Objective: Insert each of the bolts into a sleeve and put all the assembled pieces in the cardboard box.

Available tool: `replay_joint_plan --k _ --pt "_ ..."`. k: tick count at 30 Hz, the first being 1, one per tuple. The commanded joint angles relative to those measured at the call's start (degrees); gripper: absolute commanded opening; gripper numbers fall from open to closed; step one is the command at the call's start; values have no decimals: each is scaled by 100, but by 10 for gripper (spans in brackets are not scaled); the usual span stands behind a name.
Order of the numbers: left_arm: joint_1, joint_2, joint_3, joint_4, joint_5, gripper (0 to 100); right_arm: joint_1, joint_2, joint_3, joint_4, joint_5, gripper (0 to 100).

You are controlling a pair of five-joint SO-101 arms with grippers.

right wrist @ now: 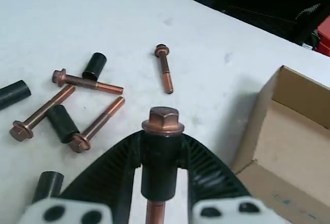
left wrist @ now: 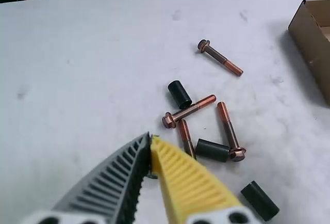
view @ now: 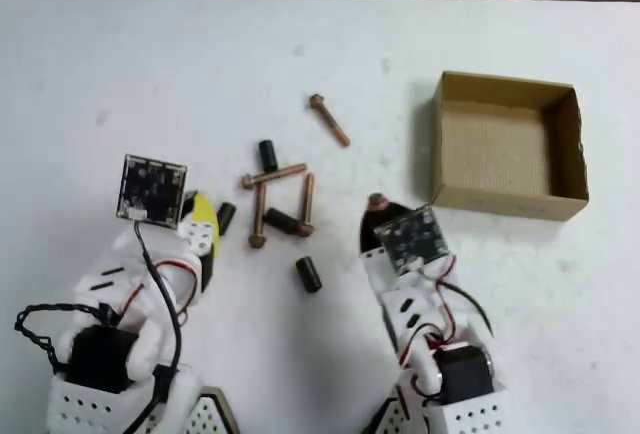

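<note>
My right gripper [right wrist: 161, 154] is shut on a black sleeve [right wrist: 160, 164] with a copper bolt through it, the bolt's hex head [right wrist: 163, 120] standing above the fingers. In the high view this gripper [view: 379, 212] sits just left of the cardboard box [view: 509, 199]. Three bolts [view: 273, 175] [view: 258, 214] [view: 305, 204] lie crossed mid-table, and another bolt [view: 328, 119] lies apart behind them. Loose sleeves [view: 268, 154] [view: 283, 221] [view: 308, 274] lie among and near the bolts. My left gripper [left wrist: 149, 140], grey and yellow, is shut just left of the pile, beside one more sleeve [view: 227, 217].
The box's open top [right wrist: 304, 115] shows a bare cardboard floor. White table spreads wide to the left and behind the pile. A dark room edge runs along the far side of the table.
</note>
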Motion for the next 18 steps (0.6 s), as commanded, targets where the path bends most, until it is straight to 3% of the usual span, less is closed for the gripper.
replay_joint_plan --k 1,10,18 --pt "-40 -48 -44 0 -62 20 356 -13 -545 198 -79 17" --pt "-40 -48 -35 369 -53 20 866 207 -1407 620 -79 17" --pt "-48 4 -9 475 88 20 1200 2580 -2822 611 -97 17"
